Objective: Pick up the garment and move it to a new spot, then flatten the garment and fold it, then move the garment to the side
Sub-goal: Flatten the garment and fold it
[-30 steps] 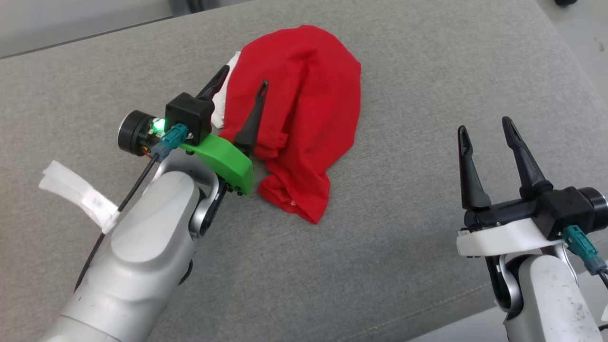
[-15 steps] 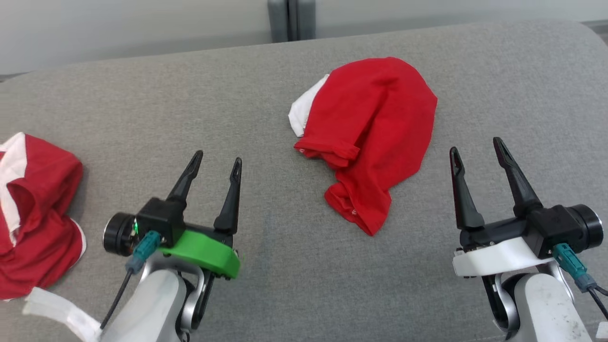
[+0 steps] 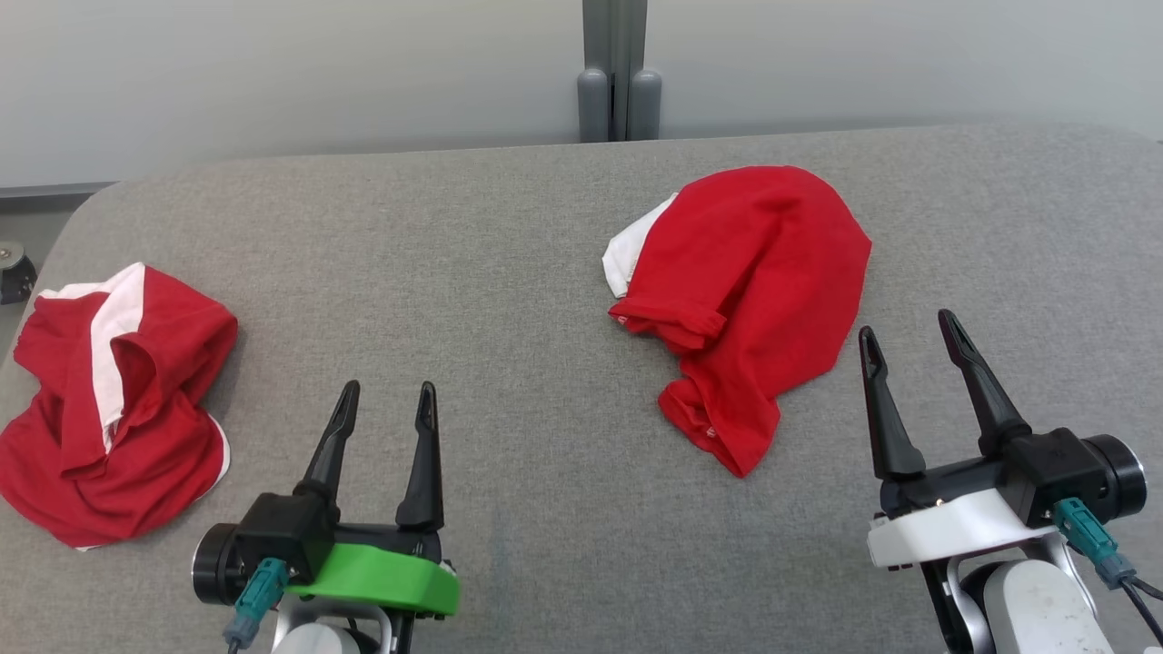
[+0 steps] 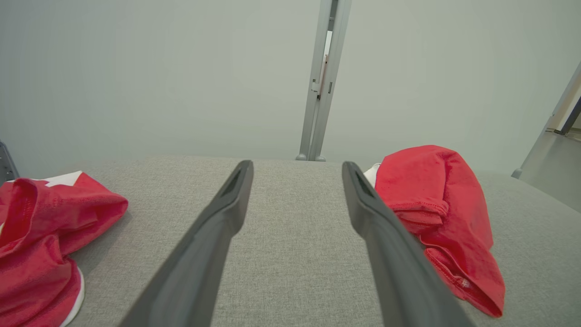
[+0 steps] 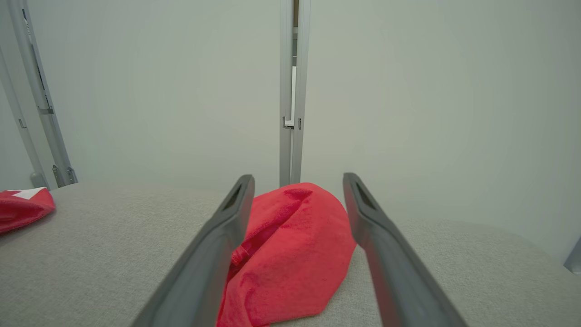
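A bundled red garment (image 3: 754, 282) with a white patch at its far left edge lies on the grey padded surface (image 3: 509, 300), right of centre. It also lies right of the left fingers (image 4: 435, 200) and just beyond the right ones (image 5: 290, 240). A second garment (image 3: 109, 400), red with white stripes and crumpled, sits at the surface's left end (image 4: 41, 227) (image 5: 22, 204). My left gripper (image 3: 388, 391) (image 4: 297, 165) is open and empty near the front edge, between the two garments. My right gripper (image 3: 907, 327) (image 5: 298, 178) is open and empty, just right of the bundled garment's near end.
A pale wall with a grey metal post (image 3: 618, 82) stands behind the surface's far edge. A dark wheel (image 3: 14, 268) shows off the surface's left end. Bare grey fabric stretches between the two garments.
The head camera has swung, bringing the wall and the striped garment into view. My open left gripper has drawn back from the bundled garment's left edge to the front of the surface.
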Available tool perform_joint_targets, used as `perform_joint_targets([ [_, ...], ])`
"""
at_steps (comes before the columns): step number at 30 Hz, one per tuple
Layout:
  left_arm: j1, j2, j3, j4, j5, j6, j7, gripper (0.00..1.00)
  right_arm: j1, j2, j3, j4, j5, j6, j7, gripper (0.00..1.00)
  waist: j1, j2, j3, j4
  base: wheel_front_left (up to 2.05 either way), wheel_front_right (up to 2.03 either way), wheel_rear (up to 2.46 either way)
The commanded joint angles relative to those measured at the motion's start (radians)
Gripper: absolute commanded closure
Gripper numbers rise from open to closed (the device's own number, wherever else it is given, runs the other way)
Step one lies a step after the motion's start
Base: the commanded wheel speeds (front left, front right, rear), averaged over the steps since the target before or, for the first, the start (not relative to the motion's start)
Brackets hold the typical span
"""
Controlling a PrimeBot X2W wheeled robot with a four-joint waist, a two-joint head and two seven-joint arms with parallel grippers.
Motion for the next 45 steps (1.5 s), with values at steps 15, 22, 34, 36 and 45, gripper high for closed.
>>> perform_joint_targets([
  [15, -0.065, -0.035, -0.019, 0.041, 0.021, -0.077, -0.001, 0.0, -0.13, -0.02, 0.086, 0.209, -0.234, -0.001, -0.003, 0.0, 0.0, -0.0001, 0.11, 0.147, 0.0, 0.0, 0.0],
  [22, -0.091, -0.035, -0.079, 0.053, -0.012, -0.062, 0.0, 0.0, -0.277, -0.064, 0.049, 0.435, -0.313, -0.001, 0.018, 0.0, 0.0, -0.0001, 0.149, 0.237, 0.0, 0.0, 0.0],
  [34, -0.101, -0.035, -0.095, 0.063, -0.036, -0.04, 0.0, 0.0, -0.401, -0.072, 0.013, 0.679, -0.367, -0.001, 0.015, 1.0, 0.0, -0.0001, 0.151, 0.299, 0.0, 0.0, 0.0],
  [36, -0.097, -0.035, -0.093, 0.067, -0.03, -0.038, 0.0, 0.0, -0.406, -0.06, 0.032, 0.68, -0.352, -0.001, 0.004, 1.0, 0.0, -0.0001, 0.138, 0.295, 0.0, 0.0, 0.0],
  [45, -0.069, -0.035, -0.094, 0.075, -0.032, -0.032, 0.0, 0.0, -0.496, -0.024, 0.243, 0.515, -0.196, -0.001, -0.002, 1.0, 0.0, -0.0001, 0.07, 0.264, 0.0, 0.0, 0.0],
])
